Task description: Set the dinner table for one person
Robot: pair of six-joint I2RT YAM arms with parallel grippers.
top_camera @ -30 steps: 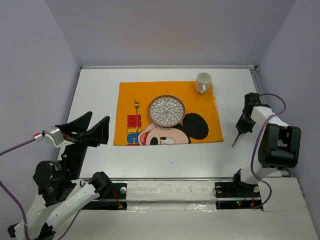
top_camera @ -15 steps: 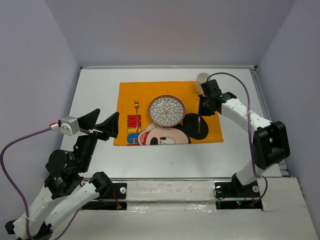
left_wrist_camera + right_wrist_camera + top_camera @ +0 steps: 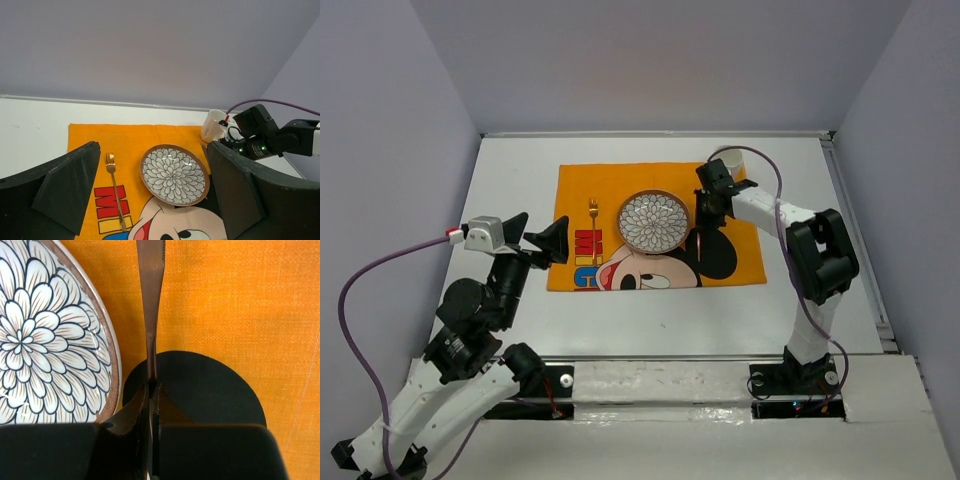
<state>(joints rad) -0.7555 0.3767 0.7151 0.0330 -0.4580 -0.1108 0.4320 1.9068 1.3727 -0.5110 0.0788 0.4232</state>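
Findings, left to right in the top view. The left hand (image 3: pixel 535 241) hangs over the lower-left part of the white counter (image 3: pixel 510 180), jaws wide apart and holding nothing. The counter fills the middle of the frame from the arm bases up to the back wall. It carries an orange placemat (image 3: pixel 578 185) in its upper centre. On the placemat lie a gold fork (image 3: pixel 593 222) at left and a flower-patterned plate (image 3: pixel 654 221) just beside it. The right hand (image 3: pixel 151 390) is clamped on a slender bronze utensil (image 3: pixel 150 290), held just right of the plate's rim over the black printed ear. A white mug (image 3: pixel 214 126) stands at the placemat's upper-right corner.

Assessment: the step in hand is laying this utensil to the right of the plate. The next move calls for lowering it flat, parallel with the fork and clear of the plate rim, then parting the jaws.

Limits of inspection: the utensil's far end is cut off at the upper edge of the right wrist view, so knife or spoon cannot be confirmed. Whether it already touches the cloth cannot be told. In the top view the right arm covers part of the mug and the utensil is barely discernible.
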